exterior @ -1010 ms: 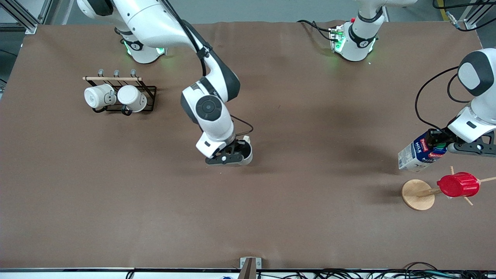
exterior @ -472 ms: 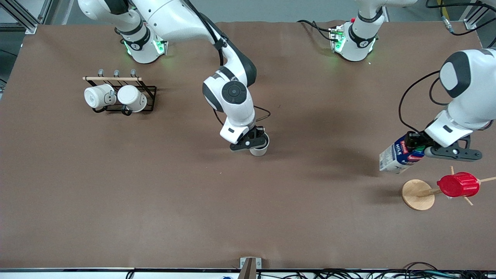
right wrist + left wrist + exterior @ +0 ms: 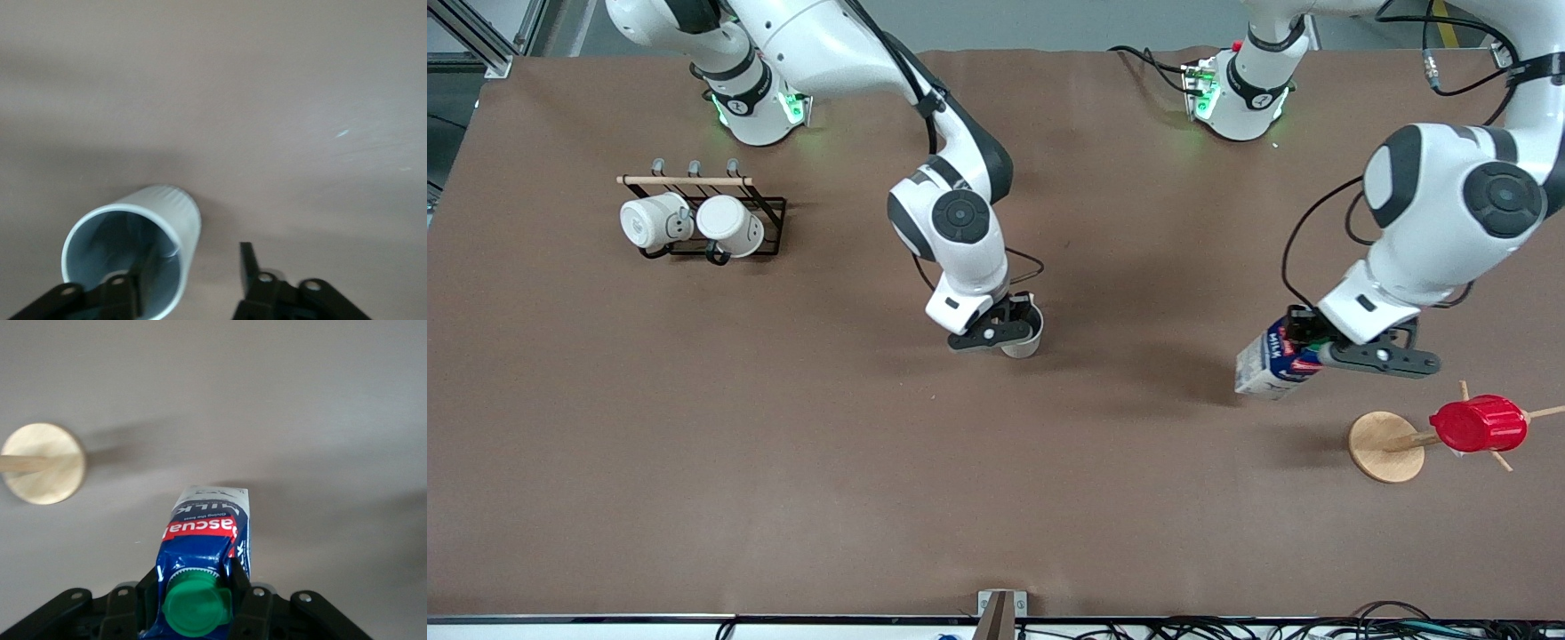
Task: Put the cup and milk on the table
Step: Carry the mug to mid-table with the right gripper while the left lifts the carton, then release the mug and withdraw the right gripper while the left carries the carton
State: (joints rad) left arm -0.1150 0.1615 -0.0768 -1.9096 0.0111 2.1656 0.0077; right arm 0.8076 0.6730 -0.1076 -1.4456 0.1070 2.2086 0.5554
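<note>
The round wooden stand (image 3: 1384,446) sits nearest the front camera at the left arm's end of the table (image 3: 783,462), its pegs partly covered by one red ribbed cup (image 3: 1477,424); the left gripper (image 3: 1316,348) is clamped on the top of the one milk carton (image 3: 1267,363), which hangs tilted above the table with its base hidden; mid-table, the right gripper (image 3: 1009,327) has one finger inside the single cup (image 3: 1024,340), and whether it pinches the wall cannot be told; the cup's handle and lettering are hidden; farthest, two white mugs (image 3: 690,223) hang on one black rack (image 3: 769,209).
</note>
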